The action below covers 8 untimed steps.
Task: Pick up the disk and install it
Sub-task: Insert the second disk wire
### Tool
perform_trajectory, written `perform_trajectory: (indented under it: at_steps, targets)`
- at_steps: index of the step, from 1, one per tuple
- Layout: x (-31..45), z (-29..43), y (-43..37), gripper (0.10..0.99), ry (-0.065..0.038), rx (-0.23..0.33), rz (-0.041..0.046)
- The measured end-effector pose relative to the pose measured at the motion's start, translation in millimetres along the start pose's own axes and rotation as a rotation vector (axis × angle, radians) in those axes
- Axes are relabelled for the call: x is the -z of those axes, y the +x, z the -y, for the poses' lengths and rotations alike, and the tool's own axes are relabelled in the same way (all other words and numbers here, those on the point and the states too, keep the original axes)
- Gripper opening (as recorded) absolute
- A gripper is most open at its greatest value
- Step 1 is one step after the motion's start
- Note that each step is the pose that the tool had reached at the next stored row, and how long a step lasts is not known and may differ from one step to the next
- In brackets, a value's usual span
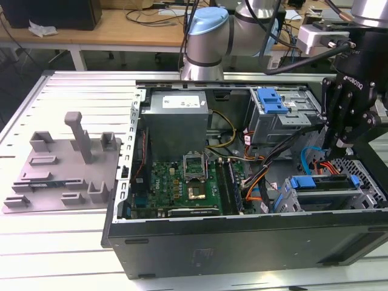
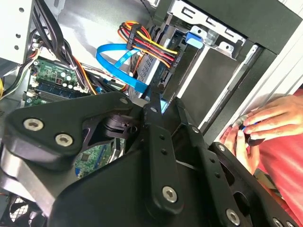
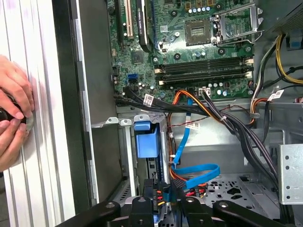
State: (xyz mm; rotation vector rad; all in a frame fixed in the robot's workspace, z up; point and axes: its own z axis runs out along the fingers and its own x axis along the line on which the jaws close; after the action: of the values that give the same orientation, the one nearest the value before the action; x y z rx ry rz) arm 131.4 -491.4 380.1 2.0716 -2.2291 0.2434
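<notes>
Gripper (image 1: 341, 144), fingers part open and empty, above the disk (image 1: 321, 183) seated in its bay.

An open computer case (image 1: 242, 242) lies on its side on the table (image 1: 60, 242). On the table at the exterior view's left, beside the case, sits a moulded tray (image 1: 60, 176) with upright posts. Inside the case, the motherboard (image 1: 182, 182) lies in the middle, the power supply (image 1: 179, 121) behind it. At the exterior view's right, the disk (image 1: 321, 183) sits in the front drive cage; the claw (image 1: 342, 142) hangs just above it. Hands (image 3: 12, 118) rest outside the case wall.
</notes>
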Motion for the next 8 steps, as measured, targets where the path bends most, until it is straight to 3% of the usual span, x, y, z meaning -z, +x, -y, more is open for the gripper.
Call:
perform_trajectory:
  at_steps: [3, 4, 8]
  targets:
    - [0.0, 0.0, 0.0, 0.302, 0.000, 0.000, 0.0000]
    - [0.0, 0.0, 0.0, 0.365, 0.000, 0.000, 0.0000]
    - [-0.1, 2.8, -0.2, 0.365, 0.000, 0.000, 0.0002]
